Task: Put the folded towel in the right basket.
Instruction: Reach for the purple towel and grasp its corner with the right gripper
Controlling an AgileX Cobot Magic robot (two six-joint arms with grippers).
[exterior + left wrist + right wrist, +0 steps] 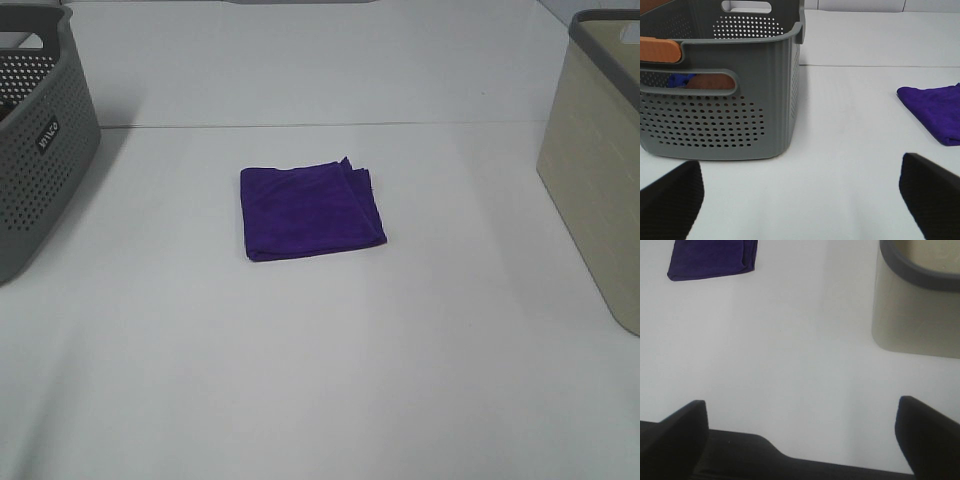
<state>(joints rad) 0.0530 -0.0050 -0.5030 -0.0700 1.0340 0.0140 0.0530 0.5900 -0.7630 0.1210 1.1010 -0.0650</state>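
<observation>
A folded purple towel (pixel 310 211) lies flat on the white table near the middle. It also shows in the left wrist view (pixel 936 112) and in the right wrist view (pixel 712 257). The beige right basket (pixel 600 175) stands at the right edge; its wall shows in the right wrist view (pixel 912 315). Neither arm shows in the exterior high view. My left gripper (pixel 802 200) is open and empty, well short of the towel. My right gripper (pixel 802 435) is open and empty, apart from the towel and beside the beige basket.
A grey perforated basket (pixel 35 150) stands at the left edge. In the left wrist view (pixel 720 100) it is close by, with orange and blue things seen through its handle slot. The white table (pixel 320 380) has a seam line across the back.
</observation>
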